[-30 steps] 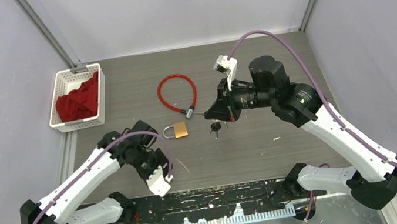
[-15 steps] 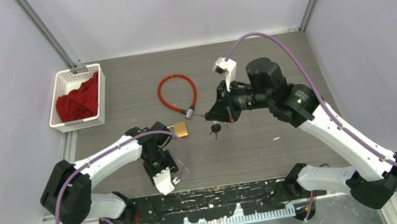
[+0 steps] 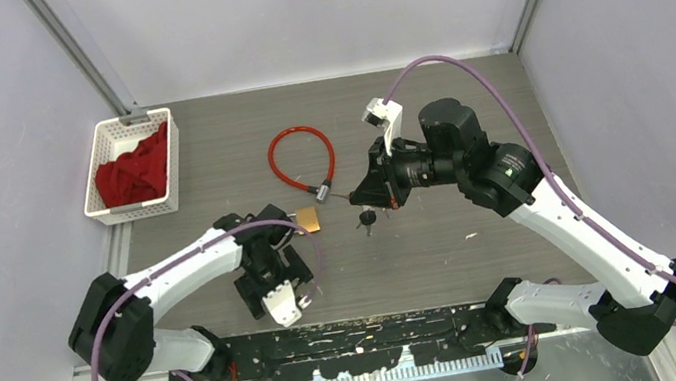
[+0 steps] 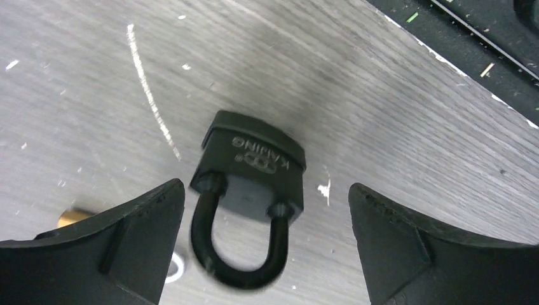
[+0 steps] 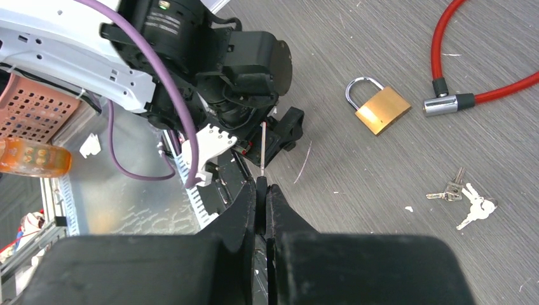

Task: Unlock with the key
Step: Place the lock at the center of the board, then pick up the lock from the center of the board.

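Left fingers (image 4: 121, 244) are spread wide apart, and nothing is gripped by them. A black padlock (image 4: 254, 168) is seen lying flat on the table (image 4: 394, 108) in the gap between them. It is touched by neither finger, and sits nearer the one on the left of the wrist view. Its shackle is turned back toward the wrist, its body away from it. Beside the same finger a small bit of brass is glimpsed, too little to be named.

Right fingers (image 5: 245, 210) are pressed together. Whether anything thin is pinched between them cannot be told. The keys (image 5: 467, 202) are found on the table off to the side of these fingers, apart from them; from above they (image 3: 365, 217) are seen just below the right gripper (image 3: 356, 195). A brass padlock (image 5: 379, 109) lies beyond the right fingertips, between them and the left gripper (image 3: 271, 279). A red cable lock (image 3: 301, 156) lies just beside the right fingers, its metal end near the brass padlock.
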Robot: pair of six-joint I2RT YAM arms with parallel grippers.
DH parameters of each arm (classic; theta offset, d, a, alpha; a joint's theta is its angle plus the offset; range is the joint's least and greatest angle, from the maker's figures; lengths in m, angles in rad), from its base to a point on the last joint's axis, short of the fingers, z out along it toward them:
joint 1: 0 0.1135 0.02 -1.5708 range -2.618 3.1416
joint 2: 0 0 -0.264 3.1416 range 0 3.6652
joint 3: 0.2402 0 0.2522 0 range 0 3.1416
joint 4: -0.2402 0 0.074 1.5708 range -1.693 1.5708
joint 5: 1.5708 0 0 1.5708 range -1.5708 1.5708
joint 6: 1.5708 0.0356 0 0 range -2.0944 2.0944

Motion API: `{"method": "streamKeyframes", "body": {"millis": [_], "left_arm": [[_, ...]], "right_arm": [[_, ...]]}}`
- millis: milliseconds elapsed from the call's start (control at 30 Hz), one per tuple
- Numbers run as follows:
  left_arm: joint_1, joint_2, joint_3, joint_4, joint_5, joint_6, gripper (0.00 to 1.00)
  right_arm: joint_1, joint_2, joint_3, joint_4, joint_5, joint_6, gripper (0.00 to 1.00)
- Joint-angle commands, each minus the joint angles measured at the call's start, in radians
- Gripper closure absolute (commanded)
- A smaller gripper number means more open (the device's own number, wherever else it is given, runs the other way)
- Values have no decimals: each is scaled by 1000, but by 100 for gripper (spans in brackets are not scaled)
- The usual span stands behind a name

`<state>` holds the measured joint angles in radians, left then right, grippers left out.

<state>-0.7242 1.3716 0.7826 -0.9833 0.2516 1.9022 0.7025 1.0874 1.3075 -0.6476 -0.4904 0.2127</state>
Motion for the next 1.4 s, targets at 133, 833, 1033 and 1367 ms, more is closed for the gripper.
{"method": "streamKeyframes", "body": {"millis": [133,833,1033,1367], "left_arm": [[-19,-135,252,-170,32,-446,0],[165,60,614,-381,78,-1272,1],[94,-73,426,-205,0,-1300,1],[-47,-61,169,13,-118,-1251,3]], "right_arm": [[-8,-15,-2,38,28,-7,99],[-36,2,41,-23,92,-9,99],[-36,1,14,-13,110,3,99],[-37,14,38,-21,111,20,99]]}}
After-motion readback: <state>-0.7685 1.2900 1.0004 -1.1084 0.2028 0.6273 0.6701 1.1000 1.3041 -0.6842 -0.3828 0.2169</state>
